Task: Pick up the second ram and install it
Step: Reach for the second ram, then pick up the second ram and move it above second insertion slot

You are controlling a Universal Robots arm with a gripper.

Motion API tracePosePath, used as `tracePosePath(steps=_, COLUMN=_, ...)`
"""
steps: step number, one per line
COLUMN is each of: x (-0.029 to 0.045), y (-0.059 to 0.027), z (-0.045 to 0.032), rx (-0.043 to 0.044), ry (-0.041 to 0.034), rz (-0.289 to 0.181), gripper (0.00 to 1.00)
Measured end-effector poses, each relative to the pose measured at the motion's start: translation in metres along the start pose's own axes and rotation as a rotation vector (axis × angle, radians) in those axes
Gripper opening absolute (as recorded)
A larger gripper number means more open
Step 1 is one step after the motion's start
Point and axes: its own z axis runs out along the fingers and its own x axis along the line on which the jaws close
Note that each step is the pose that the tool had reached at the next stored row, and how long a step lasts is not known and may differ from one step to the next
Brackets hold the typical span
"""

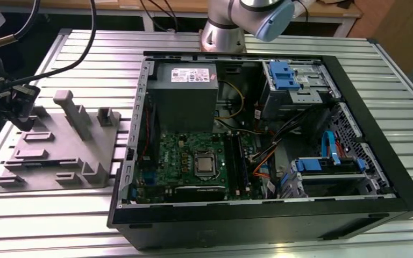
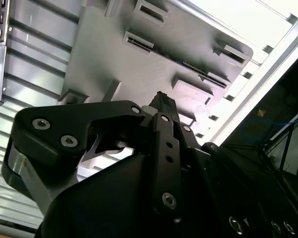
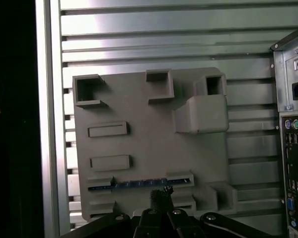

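One arm [image 1: 264, 16] reaches in from the top of the exterior view, and its single gripper [image 1: 22, 122] hangs at the far left of the frame. There it sits over the outer edge of one grey fixture [image 1: 45, 172] on the slotted metal table [image 1: 84, 48].

In both wrist views the two fingers [image 3: 150, 218] converge to one dark tip, pressed together with nothing between them. The gripper [image 3: 161, 192] is well above the fixture with the second ram [image 3: 139, 183]. That is one thin dark stick with a bluish edge, standing on its edge in a slot of the fixture [image 3: 149, 144] between two end clips. The tip does not touch it.

The first wrist view also shows three open-sided pockets and two plain rectangular blocks on the fixture. In the second wrist view the gripper [image 2: 161, 99] points at the same grey plate [image 2: 114, 54].

In the exterior view one tall grey post [image 1: 70, 110] stands on the fixture. To its right, filling the centre and right of the frame, lies one open computer case [image 1: 264, 215]. Inside are one green motherboard [image 1: 185, 156], one grey power supply [image 1: 185, 91] and two blue drive carriers, one at the upper right [image 1: 282, 75] and one at the lower right [image 1: 321, 164].
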Motion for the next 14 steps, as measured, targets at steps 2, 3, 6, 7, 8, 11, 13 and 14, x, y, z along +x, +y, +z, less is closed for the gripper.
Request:
tracePosePath(steps=2, x=0.0, y=-0.0001, z=0.0002, rx=0.0002, ry=0.0002, rz=0.0, gripper=0.11)
tracePosePath(steps=3, x=0.0, y=-0.0002, z=0.0003, rx=0.0002, ry=0.0002, rz=0.0, gripper=0.11)
tracePosePath(steps=6, x=0.0, y=-0.0002, z=0.0005, rx=0.0002, ry=0.0002, rz=0.0, gripper=0.11)
tracePosePath(steps=7, x=0.0, y=-0.0002, z=0.0006, rx=0.0001, ry=0.0002, rz=0.0, gripper=0.11)
tracePosePath(steps=8, x=0.0, y=-0.0002, z=0.0006, rx=0.0002, ry=0.0002, rz=0.0, gripper=0.11)
tracePosePath(steps=11, x=0.0, y=-0.0002, z=0.0008, rx=0.0002, ry=0.0002, rz=0.0, gripper=0.11)
tracePosePath(steps=13, x=0.0, y=-0.0002, z=0.0009, rx=0.0001, ry=0.0002, rz=0.0, gripper=0.11)
tracePosePath(steps=14, x=0.0, y=-0.0002, z=0.0009, rx=0.0002, ry=0.0002, rz=0.0, gripper=0.11)
